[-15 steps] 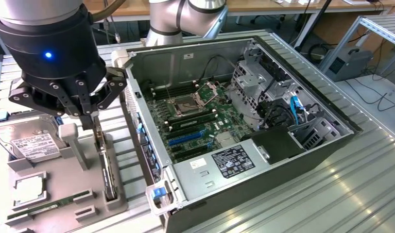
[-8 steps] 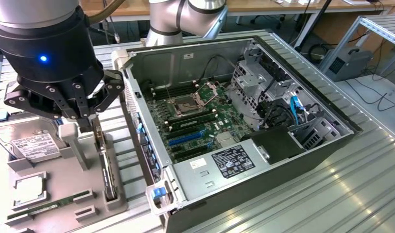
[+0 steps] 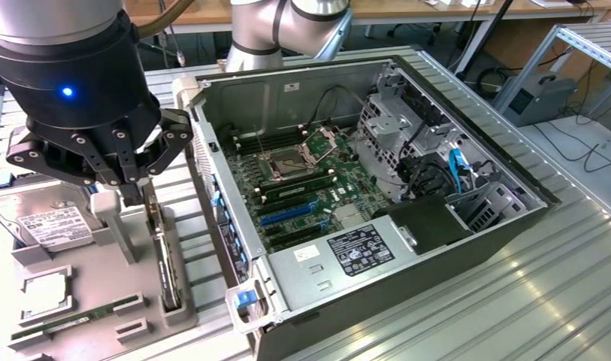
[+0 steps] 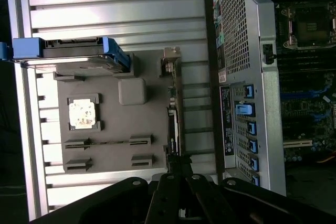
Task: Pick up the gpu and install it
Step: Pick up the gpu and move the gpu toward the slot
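The gpu (image 3: pixel 166 259) is a thin dark card standing on edge in a slot of the grey holder (image 3: pixel 104 282), just outside the open computer case (image 3: pixel 285 94). In the wrist view the gpu (image 4: pixel 172 127) runs as a narrow dark strip with its silver bracket (image 4: pixel 171 59) at the far end. My gripper (image 3: pixel 134 195) hangs over the card's near end, and its fingers have come together on nothing above the card's top edge. In the wrist view, my gripper (image 4: pixel 177 167) is shut above the card. The card still sits in its slot.
A silver hard drive (image 3: pixel 46 218) in a blue frame, a CPU (image 3: pixel 43 292) and a green RAM stick (image 3: pixel 73 321) also rest on the holder. Inside the case, the motherboard shows blue expansion slots (image 3: pixel 285 214). Ribbed metal table (image 3: pixel 545 286) surrounds everything.
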You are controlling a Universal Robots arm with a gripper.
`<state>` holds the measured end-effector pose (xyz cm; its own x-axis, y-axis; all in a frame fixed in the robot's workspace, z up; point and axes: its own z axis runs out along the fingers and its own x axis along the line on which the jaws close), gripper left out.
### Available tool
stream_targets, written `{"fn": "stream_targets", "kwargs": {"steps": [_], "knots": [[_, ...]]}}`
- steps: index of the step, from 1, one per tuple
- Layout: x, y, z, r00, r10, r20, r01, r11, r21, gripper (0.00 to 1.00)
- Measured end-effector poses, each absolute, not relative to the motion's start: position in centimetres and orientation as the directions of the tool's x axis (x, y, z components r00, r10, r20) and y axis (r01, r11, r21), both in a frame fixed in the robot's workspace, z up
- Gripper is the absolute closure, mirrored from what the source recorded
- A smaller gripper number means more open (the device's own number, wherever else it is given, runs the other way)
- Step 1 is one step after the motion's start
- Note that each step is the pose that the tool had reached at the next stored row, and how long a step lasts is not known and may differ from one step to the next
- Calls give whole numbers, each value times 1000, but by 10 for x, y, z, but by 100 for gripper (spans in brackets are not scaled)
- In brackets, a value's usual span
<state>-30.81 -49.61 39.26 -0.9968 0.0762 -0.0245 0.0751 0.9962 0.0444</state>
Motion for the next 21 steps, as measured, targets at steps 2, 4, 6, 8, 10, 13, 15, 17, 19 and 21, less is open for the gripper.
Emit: {"fn": "stream_targets", "kwargs": {"steps": [2, 4, 6, 8, 10, 13, 15, 17, 19, 21], "knots": [[-308, -496, 393, -997, 76, -24, 75, 996, 44, 89], [-308, -496, 393, -997, 76, -24, 75, 996, 44, 89], [-308, -496, 393, -997, 76, -25, 75, 996, 44, 89], [-308, -496, 393, -997, 76, -25, 75, 996, 44, 89], [-308, -496, 393, -997, 76, -24, 75, 996, 44, 71], [-308, -496, 393, -997, 76, -25, 75, 996, 44, 64], [-308, -496, 386, -997, 76, -24, 75, 996, 44, 64], [-308, -496, 375, -997, 76, -24, 75, 996, 44, 64], [-308, -496, 365, -997, 76, -25, 75, 996, 44, 64], [-308, -496, 360, -997, 76, -24, 75, 996, 44, 64]]}}
